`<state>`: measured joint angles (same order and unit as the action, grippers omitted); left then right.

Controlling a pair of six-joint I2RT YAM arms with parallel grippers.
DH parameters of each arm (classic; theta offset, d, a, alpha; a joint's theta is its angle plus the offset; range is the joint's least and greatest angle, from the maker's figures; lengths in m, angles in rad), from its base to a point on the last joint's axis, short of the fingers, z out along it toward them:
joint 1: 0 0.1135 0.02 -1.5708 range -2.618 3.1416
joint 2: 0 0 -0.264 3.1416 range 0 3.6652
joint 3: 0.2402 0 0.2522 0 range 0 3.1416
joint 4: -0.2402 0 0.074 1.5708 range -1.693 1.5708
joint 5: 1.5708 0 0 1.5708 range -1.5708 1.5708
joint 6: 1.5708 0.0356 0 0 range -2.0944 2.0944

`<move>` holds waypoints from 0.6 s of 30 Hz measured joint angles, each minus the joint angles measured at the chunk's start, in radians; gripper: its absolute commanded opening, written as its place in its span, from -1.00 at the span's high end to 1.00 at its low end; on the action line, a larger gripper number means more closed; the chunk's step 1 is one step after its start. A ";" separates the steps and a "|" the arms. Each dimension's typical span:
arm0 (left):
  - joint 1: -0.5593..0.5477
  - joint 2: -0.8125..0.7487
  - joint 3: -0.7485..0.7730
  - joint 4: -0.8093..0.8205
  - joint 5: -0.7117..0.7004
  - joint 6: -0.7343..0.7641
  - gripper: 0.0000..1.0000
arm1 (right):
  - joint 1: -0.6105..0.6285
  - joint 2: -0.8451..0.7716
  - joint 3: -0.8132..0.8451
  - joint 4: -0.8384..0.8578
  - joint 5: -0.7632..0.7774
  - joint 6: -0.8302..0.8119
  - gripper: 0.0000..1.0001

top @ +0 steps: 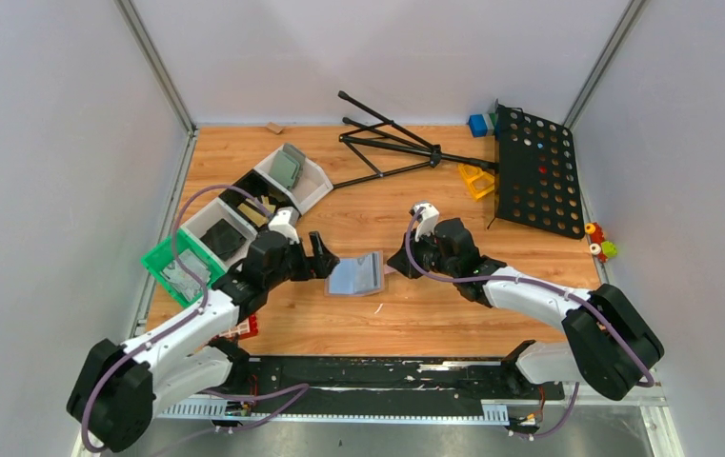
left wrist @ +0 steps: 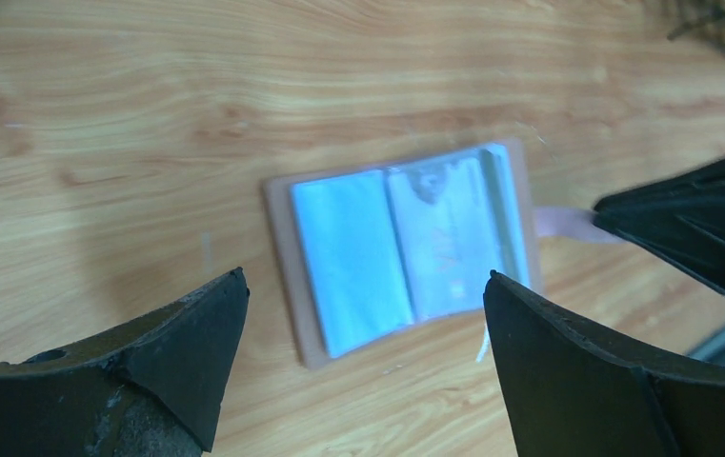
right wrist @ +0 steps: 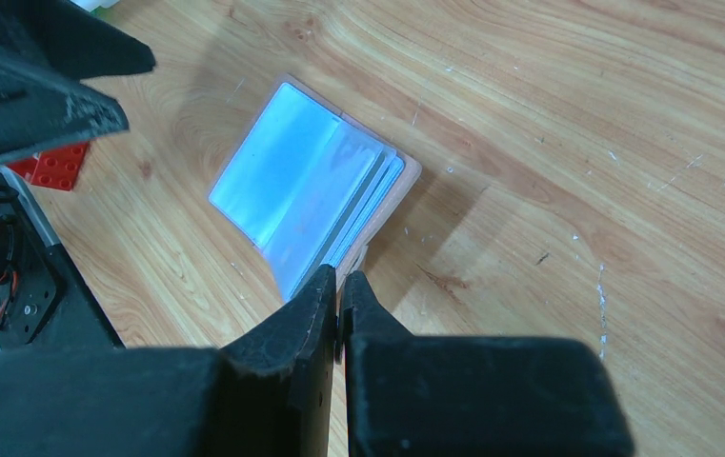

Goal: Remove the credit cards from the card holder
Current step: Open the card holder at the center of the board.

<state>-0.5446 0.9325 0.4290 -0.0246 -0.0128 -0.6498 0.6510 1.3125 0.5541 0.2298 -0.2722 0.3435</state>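
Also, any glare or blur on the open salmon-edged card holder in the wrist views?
Left wrist: whole frame soft, open salmon-edged card holder with glossy sleeves washed pale blue by glare. Right wrist: wooden table grain sharp, sleeves light blue. Top external: sharp, holder tiny.

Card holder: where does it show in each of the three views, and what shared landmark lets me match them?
Top external: card holder at picture centre, on the wood.
Left wrist: card holder mid-frame, lying open.
Right wrist: card holder upper centre, left of middle.
Shared landmark: right claw, shut on its tan tab.
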 measured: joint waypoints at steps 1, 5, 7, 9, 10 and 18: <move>-0.008 0.031 0.000 0.033 0.037 -0.001 -1.00 | 0.000 0.000 0.000 0.000 0.000 0.000 1.00; -0.096 0.123 0.021 0.081 0.090 0.004 -0.93 | 0.000 0.000 0.000 0.005 -0.006 0.000 1.00; -0.152 0.185 0.062 0.085 0.106 0.006 -0.86 | 0.000 0.000 0.000 0.013 -0.009 0.002 1.00; -0.187 0.250 0.111 0.098 0.129 0.009 -0.83 | 0.000 0.000 0.000 0.016 -0.010 0.003 1.00; -0.196 0.276 0.128 0.109 0.137 0.009 -0.83 | 0.000 0.000 0.000 0.016 -0.010 0.003 1.00; -0.209 0.401 0.169 0.141 0.192 0.022 -0.88 | 0.000 0.000 0.000 0.022 -0.018 0.003 1.00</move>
<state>-0.7536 1.3331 0.5983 0.1165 0.1787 -0.6281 0.6510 1.3128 0.5541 0.2520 -0.2905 0.3466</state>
